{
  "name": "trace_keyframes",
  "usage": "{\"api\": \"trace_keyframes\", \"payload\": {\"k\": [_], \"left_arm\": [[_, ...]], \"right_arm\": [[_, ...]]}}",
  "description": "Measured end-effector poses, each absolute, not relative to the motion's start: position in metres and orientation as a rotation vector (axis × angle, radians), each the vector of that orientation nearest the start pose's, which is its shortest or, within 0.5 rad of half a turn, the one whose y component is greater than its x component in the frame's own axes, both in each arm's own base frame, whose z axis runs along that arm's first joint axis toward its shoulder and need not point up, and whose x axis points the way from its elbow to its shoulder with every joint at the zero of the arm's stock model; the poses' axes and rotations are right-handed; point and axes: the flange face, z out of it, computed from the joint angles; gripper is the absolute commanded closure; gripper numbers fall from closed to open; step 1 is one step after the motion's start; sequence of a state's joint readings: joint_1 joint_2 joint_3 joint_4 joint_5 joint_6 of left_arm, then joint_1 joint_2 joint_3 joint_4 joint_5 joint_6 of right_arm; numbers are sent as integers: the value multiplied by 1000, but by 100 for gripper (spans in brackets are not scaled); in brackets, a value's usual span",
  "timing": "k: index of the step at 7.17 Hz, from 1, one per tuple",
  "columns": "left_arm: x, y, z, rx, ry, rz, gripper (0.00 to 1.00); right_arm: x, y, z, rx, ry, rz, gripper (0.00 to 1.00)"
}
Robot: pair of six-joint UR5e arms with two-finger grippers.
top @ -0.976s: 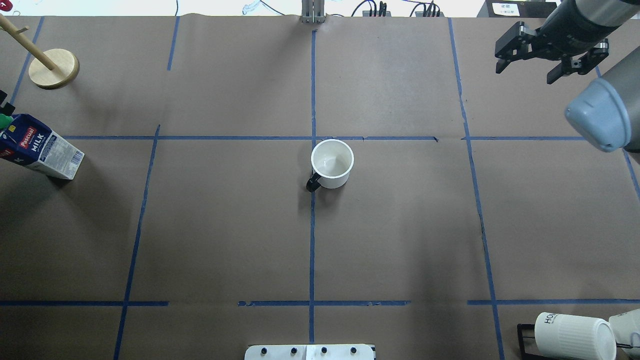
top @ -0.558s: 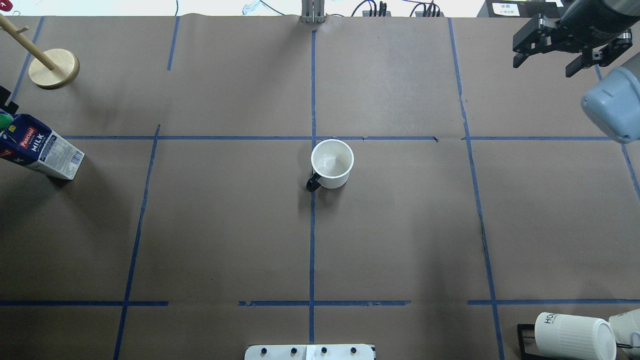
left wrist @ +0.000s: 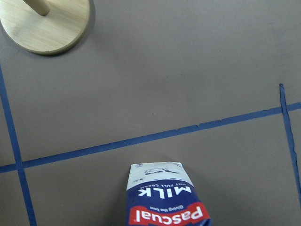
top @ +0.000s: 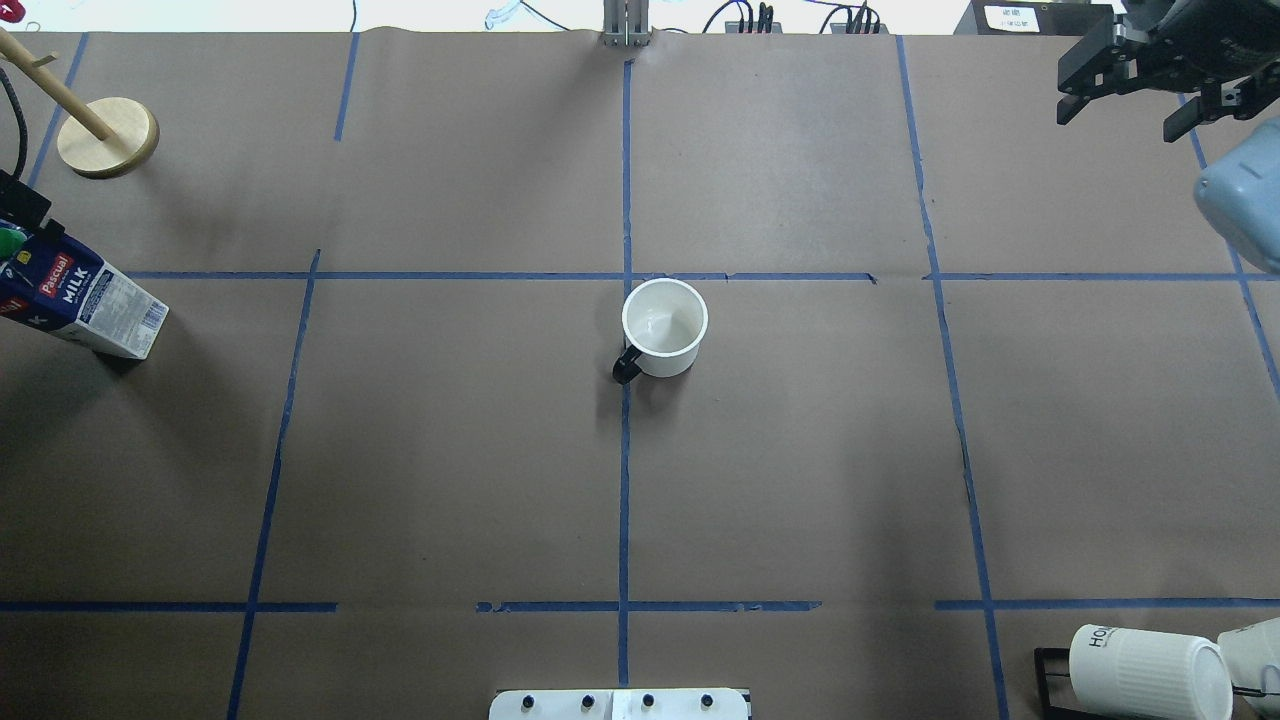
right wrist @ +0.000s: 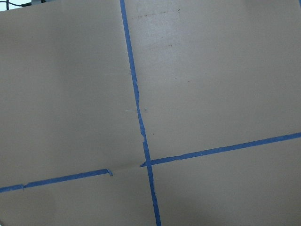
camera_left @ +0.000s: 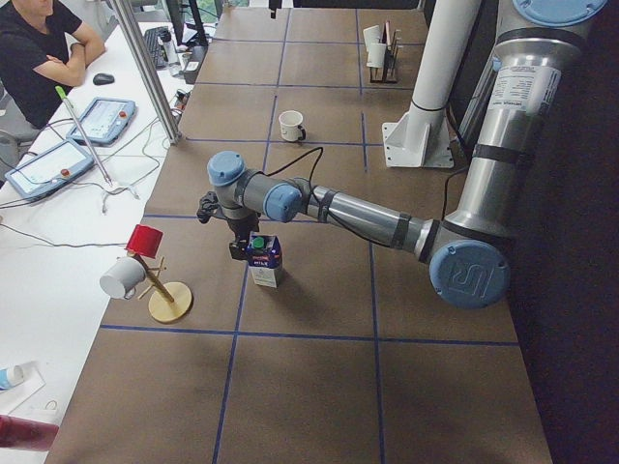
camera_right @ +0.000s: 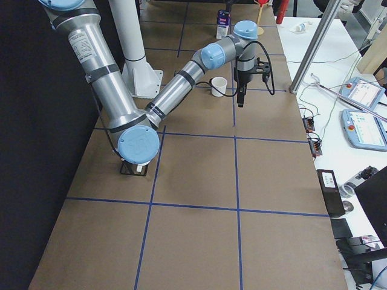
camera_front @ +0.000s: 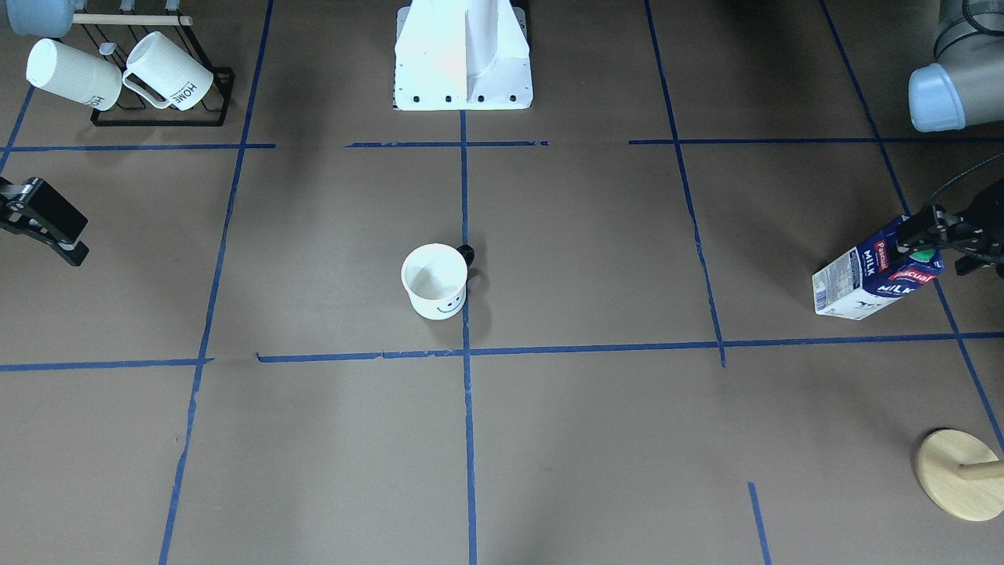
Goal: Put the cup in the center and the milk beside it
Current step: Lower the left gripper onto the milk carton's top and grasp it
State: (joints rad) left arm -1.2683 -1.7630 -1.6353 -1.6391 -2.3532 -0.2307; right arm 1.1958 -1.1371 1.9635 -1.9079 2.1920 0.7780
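Cup: upright at the middle of the table, just beside the crossing of the blue tape lines; black handle toward the near edge; nothing touches it.
Milk: upright at the table's left edge, well apart from the cup.
Left gripper: at the carton's top, fingers either side of the green cap; wide open, not clamped.
Right gripper: over the far right corner, fingers apart, empty.
Wooden stand: far left corner.
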Motion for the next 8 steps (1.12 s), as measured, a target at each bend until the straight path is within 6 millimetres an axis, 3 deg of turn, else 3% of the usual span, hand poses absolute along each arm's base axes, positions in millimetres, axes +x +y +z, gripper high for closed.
{"api": "trace_keyframes", "payload": {"k": [2,4,5,7,8], "left_arm": [[112,-568,516,89,833,175,4],[116,-567,517,80,832,164,19],[120,-566,517,74,831,168,39],[126,-561,519,65,829,176,89],[125,-559,515,68,829,178,94]], "right_arm": [[-137,-557,284,67,-770,231,0],[-136,-556,284,66,-769,232,0],[-136,-556,284,65,-769,232,0],[-136,-555,284,62,-767,233,0],[-136,-555,284,62,-767,233,0]]}}
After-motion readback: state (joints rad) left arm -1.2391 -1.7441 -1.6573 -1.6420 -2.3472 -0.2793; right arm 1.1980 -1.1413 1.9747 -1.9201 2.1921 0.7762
